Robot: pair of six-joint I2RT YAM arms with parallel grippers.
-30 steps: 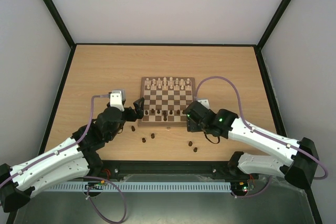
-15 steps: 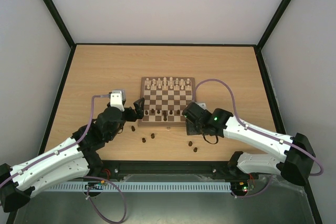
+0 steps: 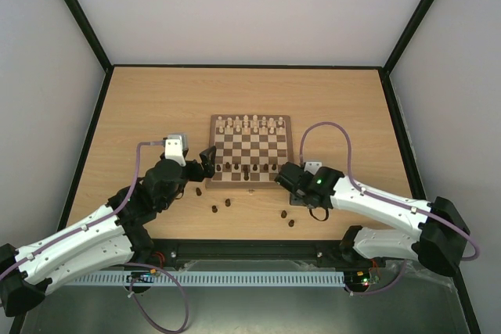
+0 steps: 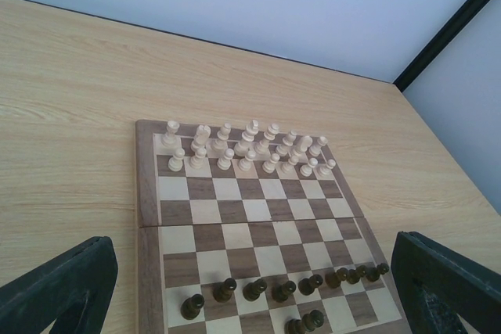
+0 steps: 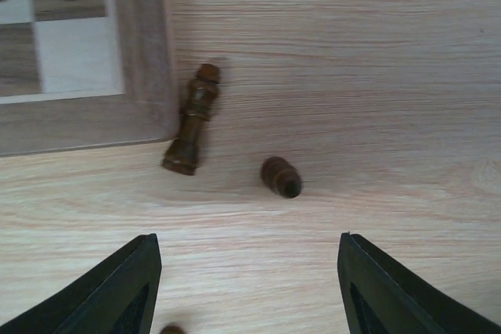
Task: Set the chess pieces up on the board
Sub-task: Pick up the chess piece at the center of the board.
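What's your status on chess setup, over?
Left tool open, empty, by chessboard. Right tool open above fallen dark chess piece and dark pawn, both off-board. Nothing in the way.

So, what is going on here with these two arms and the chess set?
The dark chess pieces are being set up on the board. The cream pieces fill the two far rows. Some dark ones stand on the near rows, others lie on the table in front. The right claw hovers open and empty by the board's near right corner, above a toppled dark piece and a smaller one. The left claw, open and empty, is at the near left side.
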